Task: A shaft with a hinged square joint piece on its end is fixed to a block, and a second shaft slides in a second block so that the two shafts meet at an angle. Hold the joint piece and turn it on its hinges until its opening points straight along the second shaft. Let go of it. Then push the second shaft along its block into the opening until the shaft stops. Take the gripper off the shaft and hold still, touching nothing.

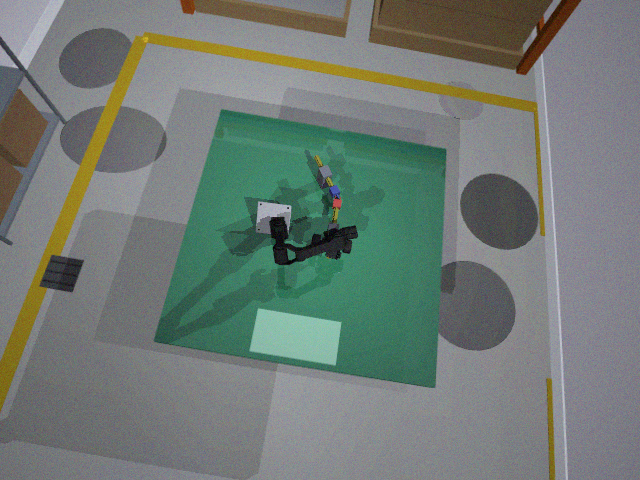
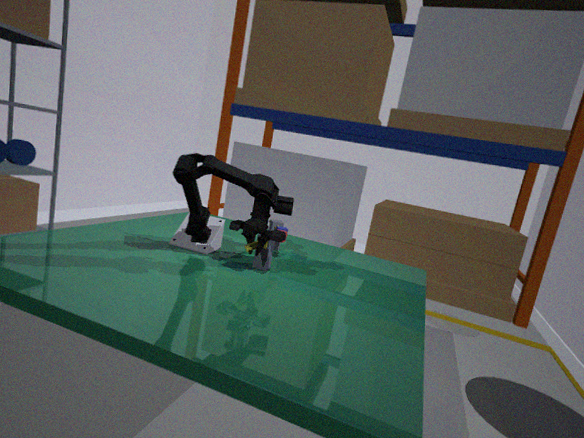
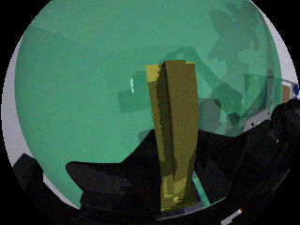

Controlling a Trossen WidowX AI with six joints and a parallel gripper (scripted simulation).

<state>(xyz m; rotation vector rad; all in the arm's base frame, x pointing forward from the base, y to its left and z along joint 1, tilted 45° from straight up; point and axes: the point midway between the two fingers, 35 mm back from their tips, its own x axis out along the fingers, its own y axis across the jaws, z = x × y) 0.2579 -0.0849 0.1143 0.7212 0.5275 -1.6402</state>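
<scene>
The first shaft (image 1: 317,160) passes through the far grey block (image 1: 324,172) and carries the joint's blue part (image 1: 334,191). The red joint piece (image 1: 337,203) sits beside the blue part, facing the second shaft (image 1: 335,214) (image 3: 180,108). That yellow shaft runs through the near grey block (image 1: 332,226) (image 2: 262,259) and meets the red piece; how deep it sits inside is too small to tell. My gripper (image 1: 333,253) (image 2: 252,240) (image 3: 167,131) is shut on the second shaft, on its outer side of the near block. The black arm partly hides block and shaft from above.
The arm's white base plate (image 1: 264,210) (image 2: 181,240) stands on the green table top (image 1: 392,310) (image 2: 121,297), left of the shafts in the top view. A pale rectangle (image 1: 295,336) lies near the table's front edge. Shelves with boxes stand beyond the table.
</scene>
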